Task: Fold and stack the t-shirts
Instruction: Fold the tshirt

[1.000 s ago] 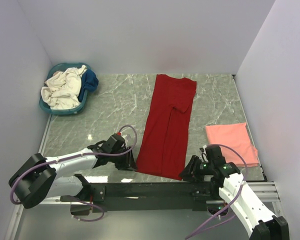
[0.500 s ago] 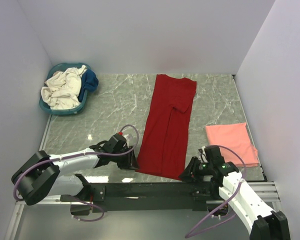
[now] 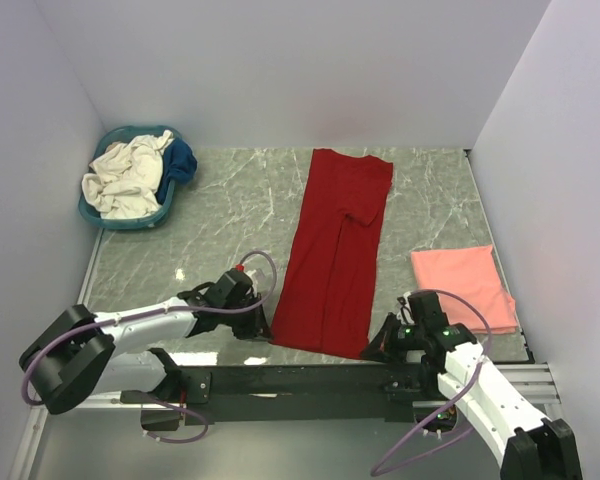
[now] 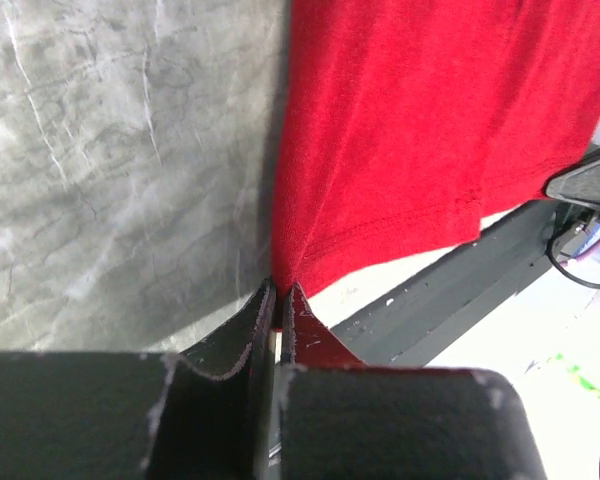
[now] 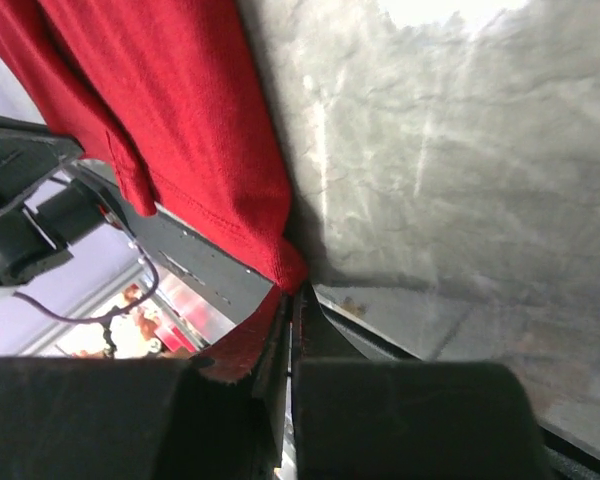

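from above: deep red t-shirt (image 3: pixel 335 250) spread as a long narrow strip down the middle of the table (image 3: pixel 210 230), collar end far, hem near the arm bases. left gripper (image 3: pixel 263 325) down at the near left corner of the hem, right gripper (image 3: pixel 378 345) down at the near right corner. salmon pink t-shirt (image 3: pixel 462 285) already folded into a flat square, to the right, apart from the red one. cream-white t-shirt (image 3: pixel 125 178) and dark blue t-shirt (image 3: pixel 183 160) crumpled in the teal basket (image 3: pixel 130 222) at the far left corner, not yet folded.

from the left wrist: fingertips (image 4: pixel 261 310) closed almost together, with the hem corner of the red cloth pinched between them. small creases fanning up from the pinch.

from the right wrist: fingertips (image 5: pixel 320 325) pressed together too, holding the other hem corner right at its tip. rest of the hem lying along the table edge, beside the dark rail (image 5: pixel 195 265).

as a judgement: light, soft, limp cloth, no stiffness of its own, likely to sag between the two holds. not fragile, but easy to lose from so shallow a pinch. best taken at both hem corners, as here, and lifted evenly, to carry the hem toward the collar for the next fold.
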Motion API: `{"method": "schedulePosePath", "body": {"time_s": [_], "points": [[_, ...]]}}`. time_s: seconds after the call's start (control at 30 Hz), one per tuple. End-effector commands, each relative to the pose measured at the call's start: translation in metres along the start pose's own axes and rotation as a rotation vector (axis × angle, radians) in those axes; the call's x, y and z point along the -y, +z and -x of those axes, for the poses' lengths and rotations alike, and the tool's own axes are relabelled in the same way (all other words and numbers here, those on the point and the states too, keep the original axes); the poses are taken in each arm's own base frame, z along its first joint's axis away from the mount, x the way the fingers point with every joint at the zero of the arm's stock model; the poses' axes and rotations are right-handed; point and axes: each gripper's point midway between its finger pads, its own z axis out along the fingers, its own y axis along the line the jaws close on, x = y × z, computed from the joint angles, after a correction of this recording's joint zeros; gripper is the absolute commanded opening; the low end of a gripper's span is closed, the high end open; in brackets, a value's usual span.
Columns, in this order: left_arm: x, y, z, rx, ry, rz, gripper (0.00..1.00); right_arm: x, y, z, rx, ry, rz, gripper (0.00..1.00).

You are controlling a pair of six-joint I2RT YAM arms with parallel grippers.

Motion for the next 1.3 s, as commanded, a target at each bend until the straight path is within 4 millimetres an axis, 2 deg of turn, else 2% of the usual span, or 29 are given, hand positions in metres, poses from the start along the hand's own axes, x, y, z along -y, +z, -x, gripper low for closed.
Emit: {"method": "schedulePosePath", "body": {"time_s": [0.0,0.13,0.3,0.47,0.53,0.57,0.63,0.7,0.77,0.8,0.83,0.9,0.97,1.07,1.13,1.17,1.23,1.27], "points": [[0.005,-0.009,-0.001,0.004,0.028,-0.008,0.02,-0.014,-0.006,-0.002,-0.006,-0.076,0.040,0.02],[0.006,-0.015,-0.007,0.003,0.033,-0.012,0.01,-0.024,-0.007,-0.020,-0.065,-0.122,0.065,0.00],[0.017,-0.027,-0.008,0.032,0.049,-0.032,0.01,-0.042,-0.010,-0.030,-0.064,-0.168,0.101,0.00],[0.024,-0.033,0.005,0.077,0.069,-0.021,0.01,-0.066,-0.023,-0.015,0.046,-0.237,0.102,0.00],[0.038,-0.036,0.018,0.108,0.090,-0.032,0.01,-0.072,-0.026,-0.007,0.080,-0.265,0.084,0.00],[0.048,-0.037,0.030,0.131,0.107,-0.033,0.01,-0.084,-0.031,0.003,0.128,-0.287,0.093,0.00],[0.058,-0.036,0.044,0.155,0.111,-0.030,0.01,-0.090,-0.032,0.017,0.185,-0.312,0.061,0.00],[0.079,-0.035,0.064,0.184,0.119,-0.060,0.01,-0.103,-0.038,0.039,0.282,-0.328,0.024,0.00],[0.096,-0.031,0.086,0.226,0.109,-0.073,0.01,-0.127,-0.047,0.054,0.358,-0.362,0.054,0.00],[0.100,-0.029,0.093,0.234,0.104,-0.070,0.01,-0.130,-0.048,0.067,0.406,-0.358,0.027,0.00],[0.102,-0.026,0.102,0.247,0.092,-0.066,0.01,-0.145,-0.054,0.075,0.449,-0.376,0.050,0.00],[0.111,-0.013,0.118,0.255,0.068,-0.069,0.01,-0.147,-0.057,0.096,0.527,-0.369,-0.004,0.00],[0.117,-0.003,0.135,0.257,0.034,-0.077,0.01,-0.157,-0.066,0.114,0.593,-0.374,-0.014,0.00],[0.127,0.005,0.160,0.297,0.004,-0.092,0.01,-0.163,-0.069,0.140,0.639,-0.361,-0.040,0.00],[0.123,0.015,0.176,0.313,-0.020,-0.067,0.01,-0.168,-0.073,0.154,0.673,-0.366,-0.037,0.00],[0.130,0.013,0.186,0.329,-0.025,-0.082,0.01,-0.161,-0.073,0.167,0.687,-0.340,-0.061,0.00],[0.127,0.019,0.201,0.348,-0.045,-0.070,0.01,-0.162,-0.074,0.180,0.691,-0.339,-0.054,0.00],[0.133,0.016,0.212,0.372,-0.046,-0.081,0.01,-0.158,-0.071,0.186,0.691,-0.328,-0.065,0.00]]}}
